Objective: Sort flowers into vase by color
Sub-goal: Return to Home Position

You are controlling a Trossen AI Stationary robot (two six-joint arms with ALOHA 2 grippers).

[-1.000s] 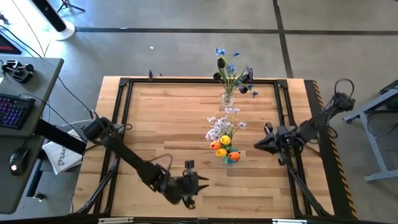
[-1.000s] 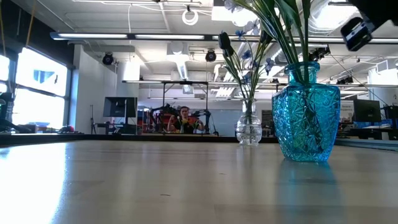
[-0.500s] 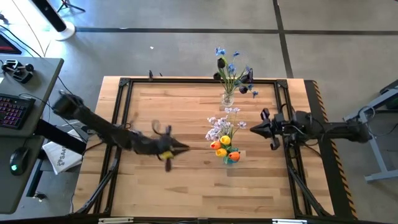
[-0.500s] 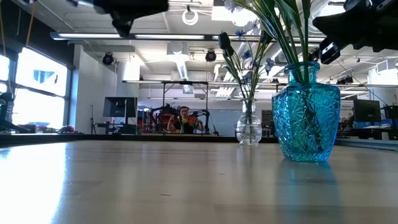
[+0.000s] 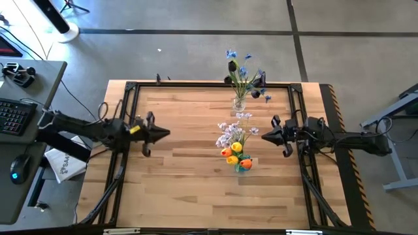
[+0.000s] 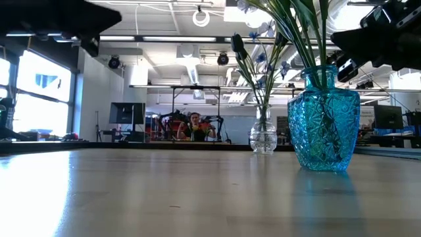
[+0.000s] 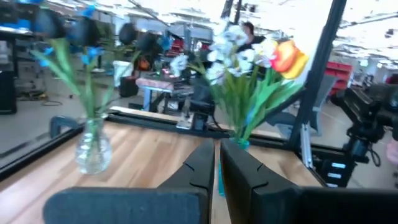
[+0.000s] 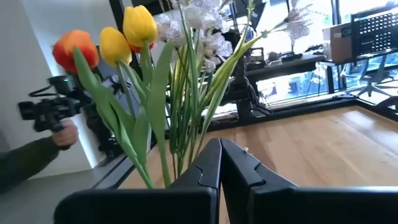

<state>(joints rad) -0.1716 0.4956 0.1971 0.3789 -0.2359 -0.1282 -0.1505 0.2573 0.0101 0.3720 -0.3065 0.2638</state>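
Two vases stand on the wooden table. A blue glass vase (image 6: 323, 125) holds yellow, orange-red and lilac-white flowers (image 5: 233, 145), their green stems stuck into it. A small clear vase (image 6: 263, 138) near the far edge holds blue and near-black flowers (image 5: 241, 72). My left gripper (image 5: 168, 134) hovers left of the blue vase, shut and pointing at it. My right gripper (image 5: 263, 136) hovers just right of the bunch, shut as well. The right wrist view shows the yellow tulips (image 8: 138, 25) and an orange one (image 8: 74, 43) to the left.
A black metal frame (image 5: 130, 88) runs round the table edges. Bare wood (image 5: 183, 189) lies toward the near edge and on the left half. A person's hand (image 8: 62, 134) holding a dark device shows beyond the table in the right wrist view.
My left gripper has swung from the table's near edge up and back toward the left side, ending level and pointing right. My right gripper has shifted slightly toward the far edge and levelled beside the flowers. The vases and flowers have stayed put.
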